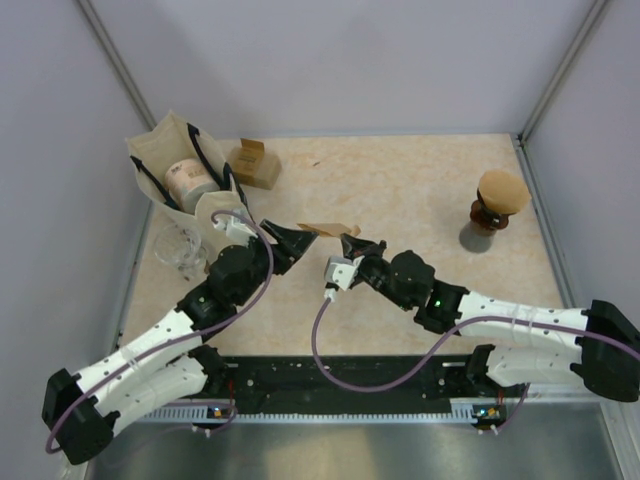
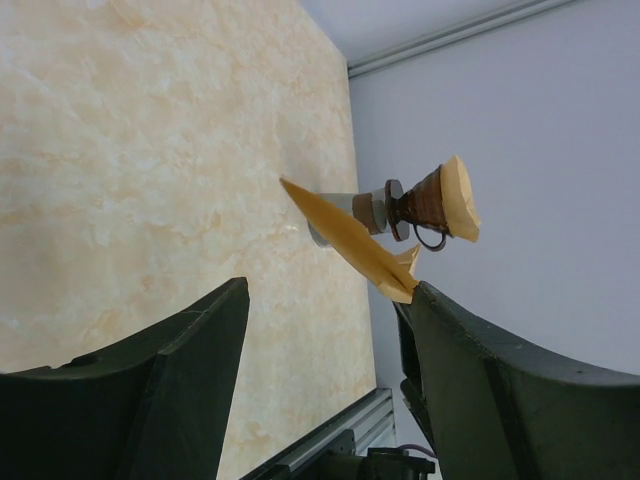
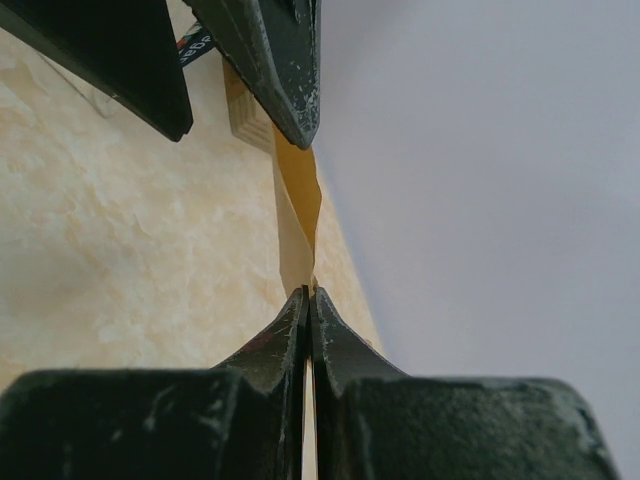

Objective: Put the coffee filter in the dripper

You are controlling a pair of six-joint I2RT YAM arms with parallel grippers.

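Note:
A folded brown paper coffee filter (image 1: 325, 229) hangs in the air between my two grippers above the middle of the table. My right gripper (image 1: 349, 243) is shut on one edge of it; in the right wrist view the jaws (image 3: 308, 292) pinch the filter (image 3: 298, 215) edge-on. My left gripper (image 1: 303, 238) is open, and in the left wrist view (image 2: 328, 290) the filter's (image 2: 350, 240) corner touches its right finger. The dripper (image 1: 497, 200), dark wood with a tan cone on top, stands at the back right, and it also shows in the left wrist view (image 2: 430, 205).
A cream bag (image 1: 165, 160) with black handles holding a paper cup stands at the back left, a small cardboard box (image 1: 255, 163) beside it. A clear glass item (image 1: 180, 250) sits left of my left arm. The left gripper's fingers (image 3: 270, 60) fill the top of the right wrist view.

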